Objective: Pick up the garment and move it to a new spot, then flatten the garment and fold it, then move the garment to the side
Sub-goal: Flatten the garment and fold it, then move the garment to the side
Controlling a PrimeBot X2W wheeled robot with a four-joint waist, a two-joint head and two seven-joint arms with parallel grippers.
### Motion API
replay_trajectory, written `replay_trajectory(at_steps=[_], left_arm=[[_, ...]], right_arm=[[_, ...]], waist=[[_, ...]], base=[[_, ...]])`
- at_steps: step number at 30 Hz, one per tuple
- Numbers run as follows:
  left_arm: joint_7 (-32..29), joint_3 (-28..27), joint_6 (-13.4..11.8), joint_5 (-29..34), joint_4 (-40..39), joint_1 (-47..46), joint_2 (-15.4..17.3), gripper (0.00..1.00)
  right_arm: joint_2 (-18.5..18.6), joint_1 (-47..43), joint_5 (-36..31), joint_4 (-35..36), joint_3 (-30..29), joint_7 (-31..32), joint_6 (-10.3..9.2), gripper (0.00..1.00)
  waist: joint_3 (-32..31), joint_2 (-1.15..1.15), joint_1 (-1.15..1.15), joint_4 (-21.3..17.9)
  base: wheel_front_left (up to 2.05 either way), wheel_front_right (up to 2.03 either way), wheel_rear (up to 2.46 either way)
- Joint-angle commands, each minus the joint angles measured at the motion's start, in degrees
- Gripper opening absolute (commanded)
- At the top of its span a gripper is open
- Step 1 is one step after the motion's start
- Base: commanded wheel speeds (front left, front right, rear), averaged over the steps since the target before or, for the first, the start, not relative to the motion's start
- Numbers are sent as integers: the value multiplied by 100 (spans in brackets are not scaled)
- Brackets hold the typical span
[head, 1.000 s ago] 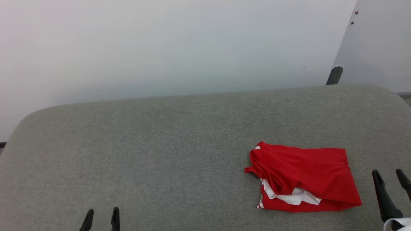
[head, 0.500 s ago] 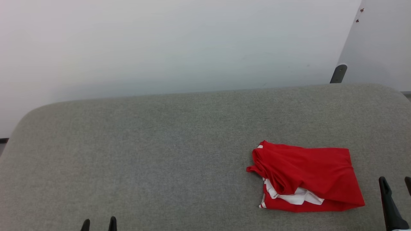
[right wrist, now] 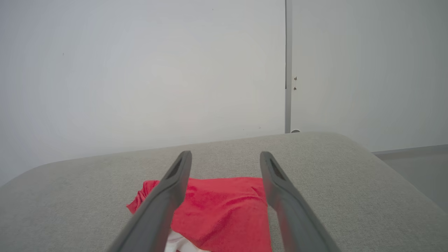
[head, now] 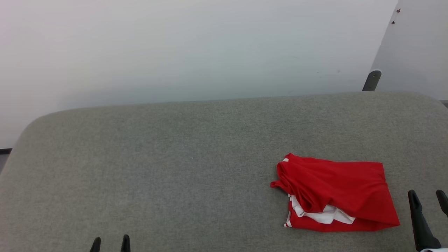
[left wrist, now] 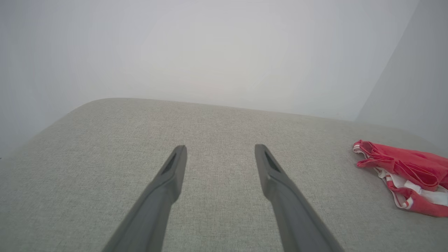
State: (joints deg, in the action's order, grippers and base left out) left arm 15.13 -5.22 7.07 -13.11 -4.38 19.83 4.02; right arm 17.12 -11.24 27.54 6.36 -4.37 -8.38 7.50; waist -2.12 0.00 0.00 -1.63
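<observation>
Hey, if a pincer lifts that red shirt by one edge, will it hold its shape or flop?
Probably flop: the shirt lies in soft folds, so its layers would likely hang open. Pushed, it would probably bunch on the grey fabric surface rather than slide.

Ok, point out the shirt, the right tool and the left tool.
shirt (head: 343,185), head view, red top fold.
right tool (head: 426,192), head view, midway between its fingertips.
left tool (head: 111,238), head view, midway between its fingertips.

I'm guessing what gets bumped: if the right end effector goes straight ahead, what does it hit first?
Hard to say: the garment lies just ahead of the right end effector, seen between its open fingers, but height is unclear, so it might hit that or pass over.
</observation>
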Motion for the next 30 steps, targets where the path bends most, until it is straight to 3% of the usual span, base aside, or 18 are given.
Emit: replay_trajectory(at_steps=[1, 6, 10, 14, 19, 26, 30], left_arm=[[-3, 3, 13, 21, 12, -61, -9, 100], [-3, 8, 21, 29, -8, -66, -15, 100], [-3, 80, 27, 47, -20, -132, -32, 100], [-3, 177, 33, 72, -36, -354, -46, 100], [-3, 321, 41, 137, 23, -703, -61, 100], [-3, 502, 38, 213, 84, -1190, -67, 100], [-3, 690, 44, 269, 159, -1542, -62, 100]], right_arm=[[-33, -12, -34, 12, 22, -17, -2, 100], [-19, 50, 92, 17, 114, 55, -2, 100], [302, 391, 235, 7, 366, 413, -2, 100], [873, 938, 508, -216, 679, 1346, -2, 100], [1651, 1694, 910, -756, 1285, 3067, -3, 100], [1847, 2633, 1835, -1594, 1431, 4769, -1, 100], [1856, 3122, 1991, -2163, 1547, 5326, -1, 100]], waist=[[1, 0, 0, 2], [37, 0, 0, -7], [147, 0, 0, -60], [416, 0, 0, -86], [872, 0, 0, -105], [1424, 0, 0, -18], [1708, 0, 0, 95]], base=[[0, 0, 0], [0, 0, 0], [0, 0, 0], [0, 0, 0], [0, 0, 0], [0, 0, 0], [0, 0, 0]])
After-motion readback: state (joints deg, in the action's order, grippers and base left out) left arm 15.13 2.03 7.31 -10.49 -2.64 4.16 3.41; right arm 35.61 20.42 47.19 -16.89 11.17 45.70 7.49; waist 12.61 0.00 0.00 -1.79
